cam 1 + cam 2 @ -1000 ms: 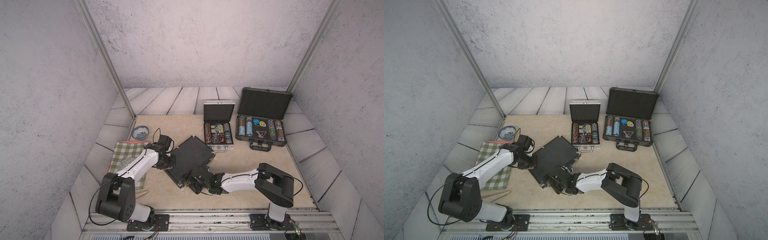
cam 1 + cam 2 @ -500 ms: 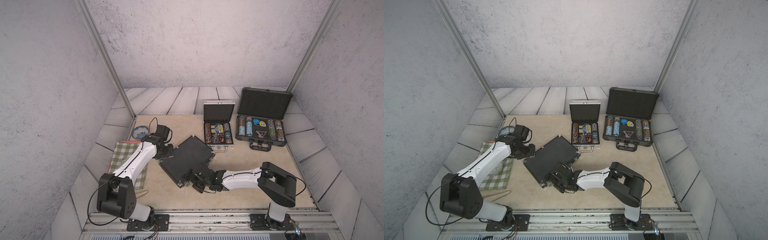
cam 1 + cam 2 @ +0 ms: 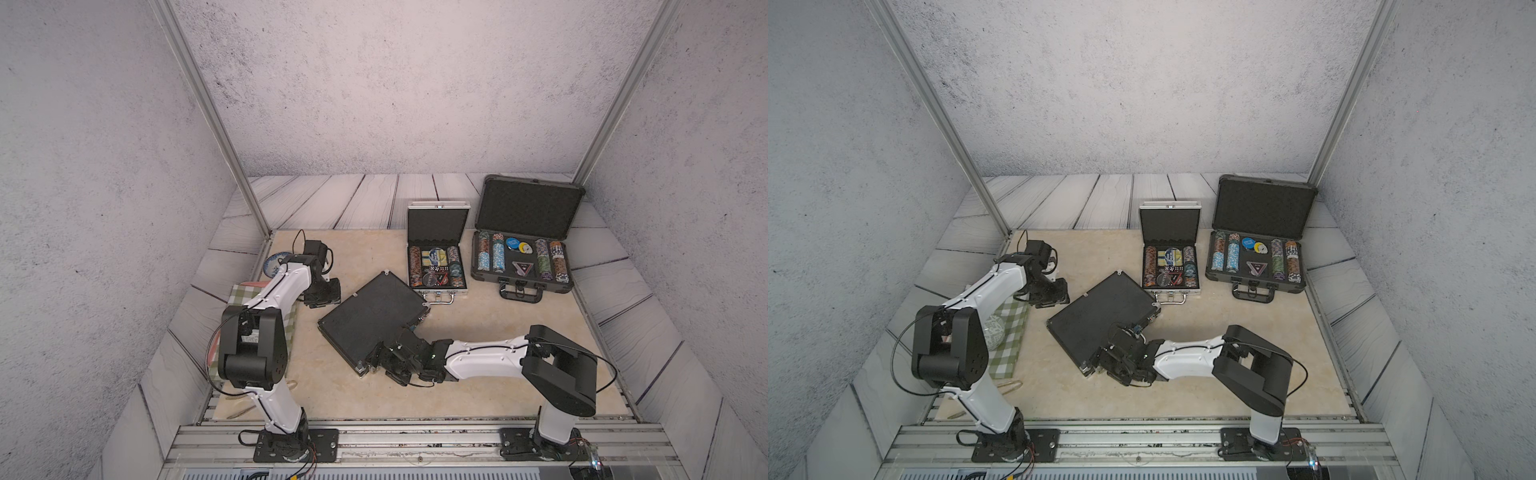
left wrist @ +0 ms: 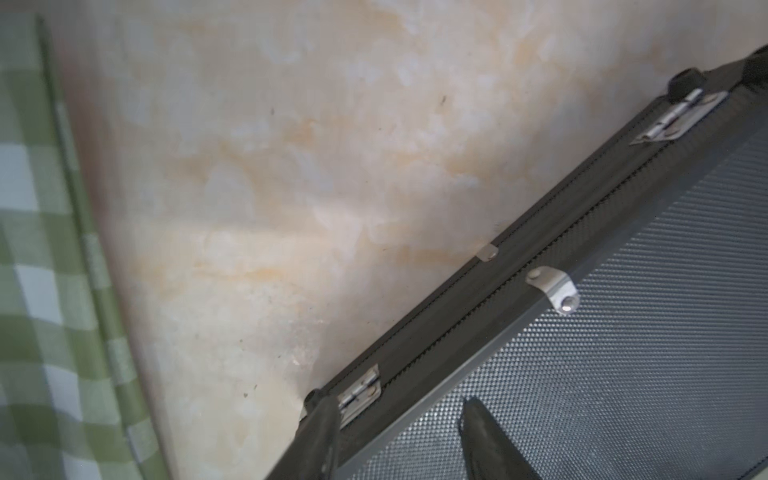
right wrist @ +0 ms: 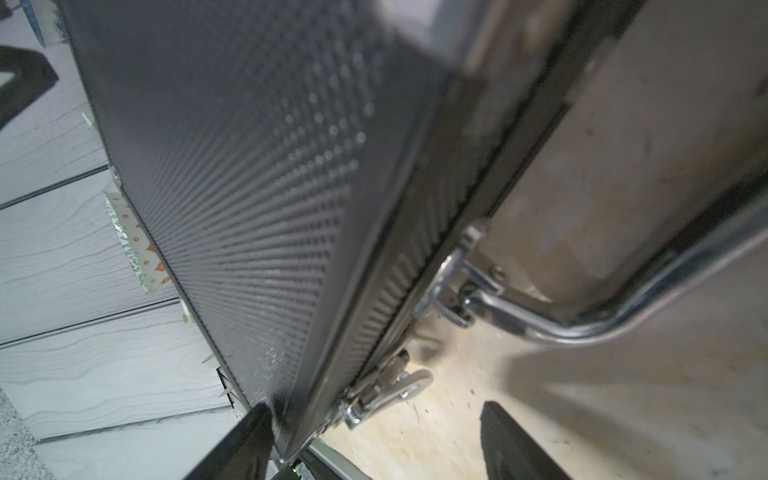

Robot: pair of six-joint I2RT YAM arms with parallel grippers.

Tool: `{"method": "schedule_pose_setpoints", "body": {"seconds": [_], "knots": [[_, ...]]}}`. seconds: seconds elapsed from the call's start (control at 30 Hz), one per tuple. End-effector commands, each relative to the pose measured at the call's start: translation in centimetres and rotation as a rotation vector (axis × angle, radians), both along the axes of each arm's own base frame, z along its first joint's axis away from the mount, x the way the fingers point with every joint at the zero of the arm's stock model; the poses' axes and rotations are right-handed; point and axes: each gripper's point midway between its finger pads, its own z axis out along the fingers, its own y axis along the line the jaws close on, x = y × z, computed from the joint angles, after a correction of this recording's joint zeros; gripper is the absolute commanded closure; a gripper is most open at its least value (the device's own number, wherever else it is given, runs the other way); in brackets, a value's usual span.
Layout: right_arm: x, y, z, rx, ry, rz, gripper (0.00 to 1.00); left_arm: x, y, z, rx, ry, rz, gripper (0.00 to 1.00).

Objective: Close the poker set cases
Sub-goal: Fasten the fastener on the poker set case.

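The black flat poker set case (image 3: 372, 318) lies shut and askew in mid-table in both top views. My left gripper (image 3: 326, 298) hovers open just left of its hinged edge (image 4: 540, 257), its fingers (image 4: 324, 436) apart with nothing between them. My right gripper (image 3: 374, 358) stands open at the case's near corner. One of its fingers (image 5: 245, 444) rests against the lid, the other is over the table, and a latch (image 5: 390, 390) sits between them. The silver case (image 3: 436, 257) and the larger dark-grey case (image 3: 524, 249) stand open behind, chips showing.
A green checked cloth (image 3: 255, 297) lies at the left under my left arm, with a clear patterned ball (image 3: 992, 330) on it. A blue-and-white bowl (image 3: 273, 264) sits behind it. Thin sticks (image 3: 241, 409) lie near the front rail. The black case's chrome handle (image 5: 582, 328) lies on the table.
My left gripper has opened and drawn back to the left, away from the black case's hinged edge. The right gripper stays at the near corner, shifted only slightly.
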Motion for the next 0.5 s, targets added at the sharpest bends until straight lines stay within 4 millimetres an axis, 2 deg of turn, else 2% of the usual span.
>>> {"method": "schedule_pose_setpoints", "body": {"seconds": [0.0,0.13,0.23,0.33,0.47], "knots": [[-0.2,0.9,3.2,0.054,-0.031,0.025,0.20,-0.5,-1.0,-1.6,-0.057,0.059,-0.058,0.48],[0.3,1.4,4.3,0.068,-0.049,0.011,0.20,-1.4,-1.3,-3.3,-0.079,0.114,-0.060,0.54],[0.5,2.0,4.1,0.063,-0.041,0.009,0.20,-2.2,-1.4,-4.3,-0.085,0.154,-0.057,0.60],[0.4,2.2,2.5,0.051,-0.008,-0.002,0.20,-2.8,-1.3,-4.4,-0.085,0.178,-0.060,0.65],[-0.1,2.3,0.8,0.042,0.032,-0.004,0.21,-3.2,-1.5,-4.1,-0.094,0.188,-0.072,0.66]]}}
